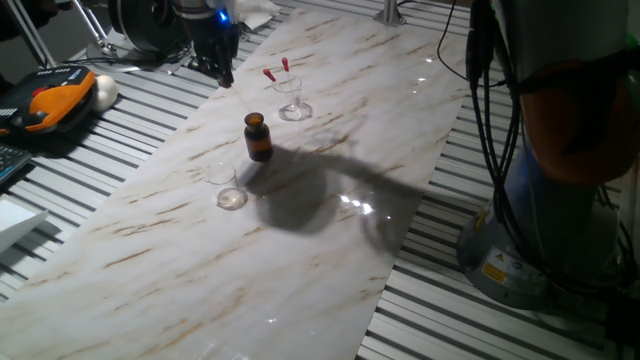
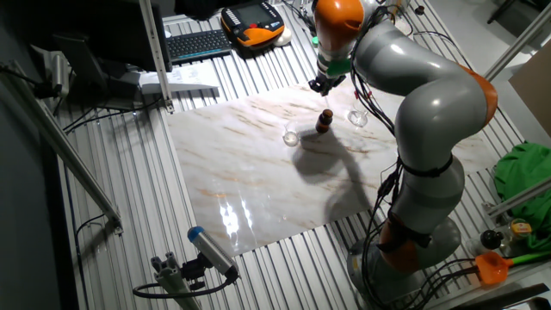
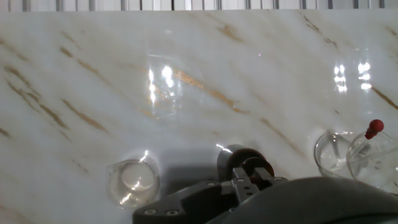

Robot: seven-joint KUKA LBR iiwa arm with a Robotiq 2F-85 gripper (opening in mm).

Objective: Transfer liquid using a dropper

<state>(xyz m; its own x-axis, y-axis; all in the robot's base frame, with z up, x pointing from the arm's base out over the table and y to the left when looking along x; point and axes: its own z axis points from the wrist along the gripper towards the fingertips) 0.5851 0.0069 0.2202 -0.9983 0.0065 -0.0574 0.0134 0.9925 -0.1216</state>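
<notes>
Fingers of the black gripper (image 1: 222, 70) are nearly shut, most likely holding something. Beside them, two clear red-bulbed droppers stand in a small glass beaker (image 1: 294, 103).

Premises: a robotics laboratory or test cell. Evidence: a marble-patterned board (image 2: 250, 164) laid on a slatted aluminium bench (image 2: 129, 224); a large grey and orange robot arm (image 2: 422, 103) at the right of the frame, with bundled cables; an orange teach pendant (image 2: 252, 23) and a keyboard (image 2: 198, 43) at the top; metal framing struts (image 2: 69, 164) at the left; small glassware and an amber bottle (image 1: 258, 136) at mid-board
</notes>
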